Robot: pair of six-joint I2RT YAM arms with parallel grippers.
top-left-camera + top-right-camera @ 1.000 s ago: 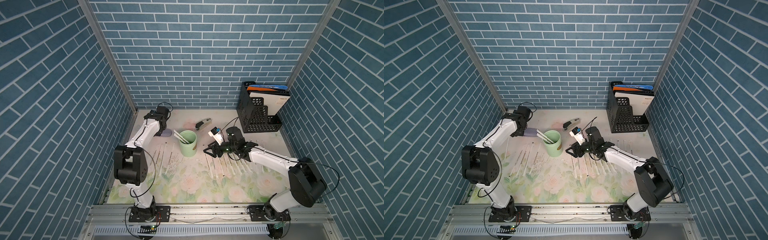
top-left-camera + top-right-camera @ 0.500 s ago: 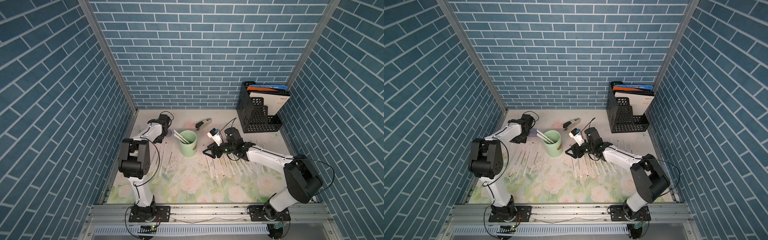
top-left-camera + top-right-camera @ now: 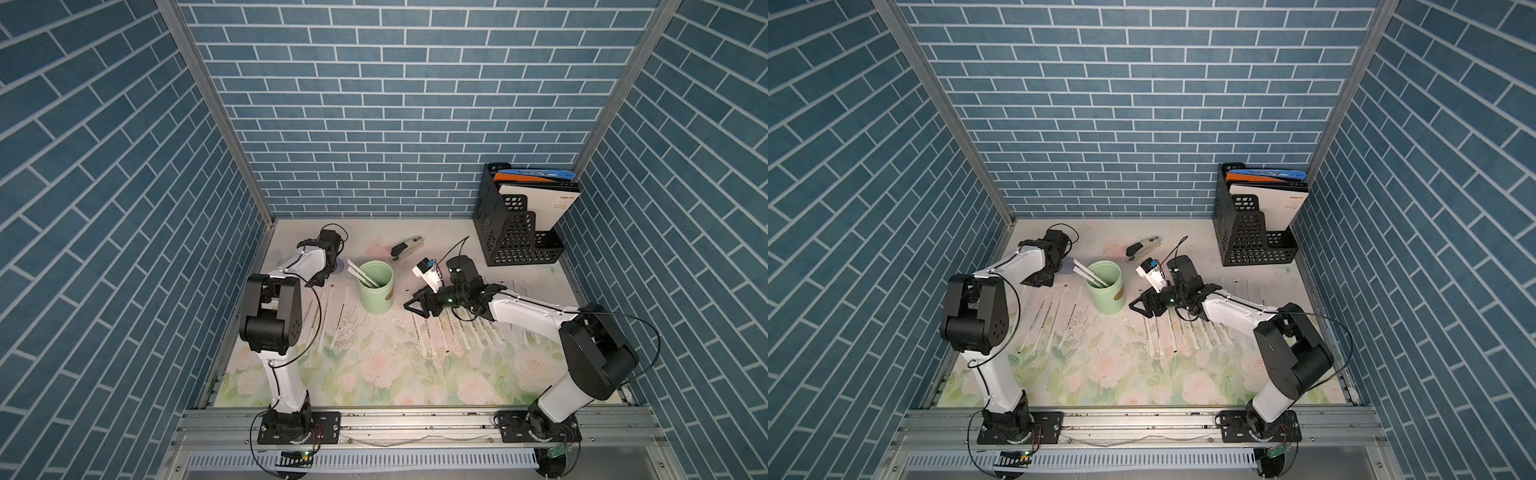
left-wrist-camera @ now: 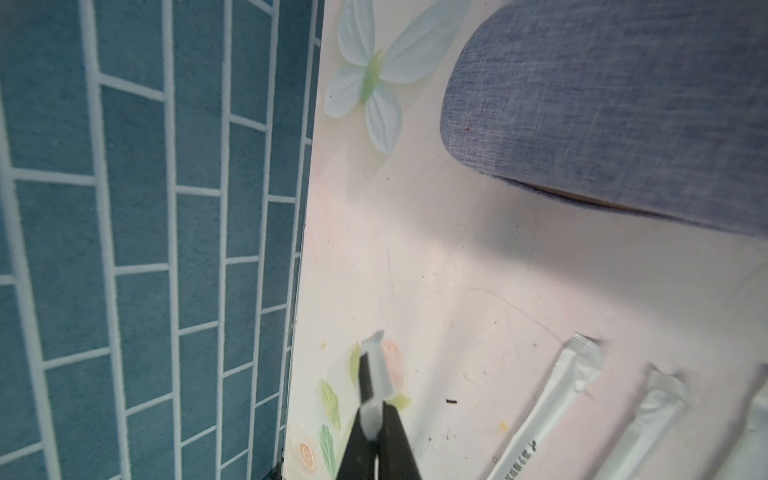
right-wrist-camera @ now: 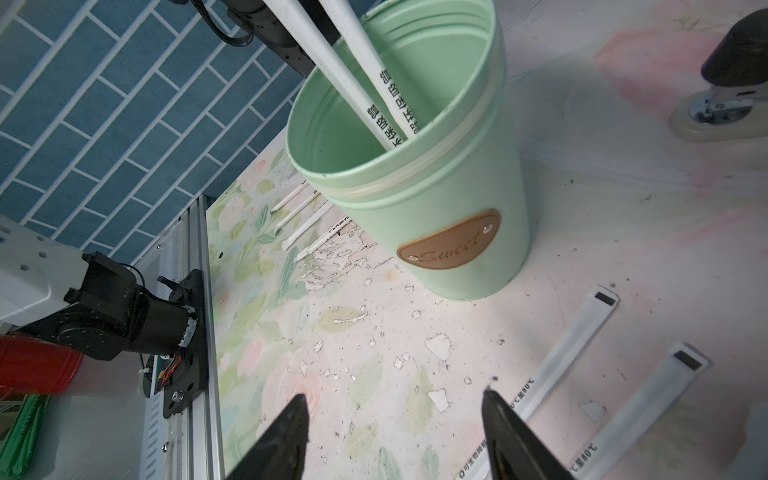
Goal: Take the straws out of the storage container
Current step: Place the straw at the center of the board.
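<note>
Blue brick walls (image 3: 415,104) around floral mat (image 3: 374,374); left claw (image 4: 374,395) clenched, right claw (image 5: 394,397) released

Cup (image 5: 436,199) mouth: open above, 2 straws (image 5: 380,81) leaning at 1 rim side. Flanks: loose straws (image 5: 575,338) on mat (image 3: 374,374); stapler (image 3: 406,251) behind.

I work in a lab test booth: blue brick-print panels (image 3: 374,104), an aluminium mounting rail (image 3: 415,424), a flower-print tabletop (image 3: 374,374).

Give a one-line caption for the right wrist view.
Open right gripper before the mint-green cup; two straws inside, other straws on the table.
</note>
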